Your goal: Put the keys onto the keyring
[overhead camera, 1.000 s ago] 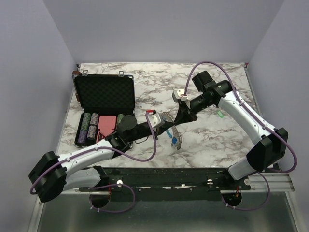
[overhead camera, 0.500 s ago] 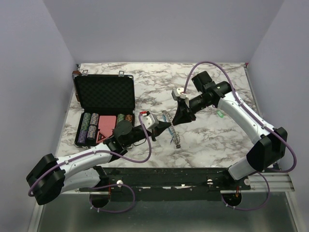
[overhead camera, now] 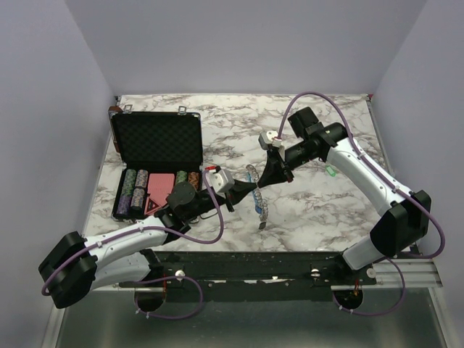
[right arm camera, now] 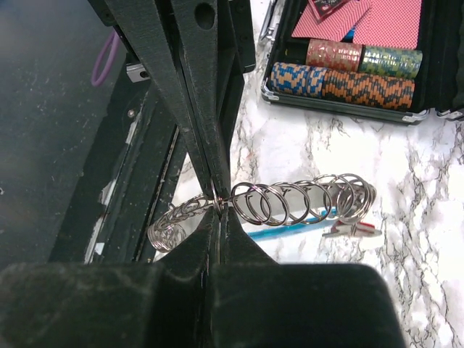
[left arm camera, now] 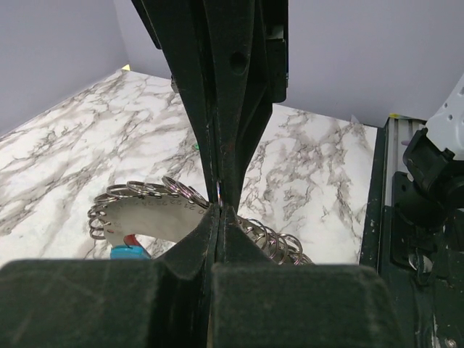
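Note:
The keyring (overhead camera: 261,201) is a curved grey metal band strung with several split rings, held up off the marble table between both arms. My left gripper (overhead camera: 249,190) is shut on the keyring band (left arm camera: 148,215), its tips (left arm camera: 219,204) pinched on the band's edge. My right gripper (overhead camera: 262,185) is shut on one ring of the row (right arm camera: 304,201), its tips (right arm camera: 220,204) pressed together. A blue-headed key (left arm camera: 130,253) and a red-headed key (right arm camera: 353,229) hang from the band. A small green key (overhead camera: 330,172) lies on the table, right of the right gripper.
An open black foam-lined case (overhead camera: 156,141) stands at the back left of the table (overhead camera: 319,210). Rows of poker chips (overhead camera: 135,192) and red cards (overhead camera: 160,186) fill its lower half. The black base rail (overhead camera: 290,264) runs along the near edge.
My right gripper's jaws have closed onto a ring. The left gripper has stayed almost in place with the keyring, which now hangs between both grippers.

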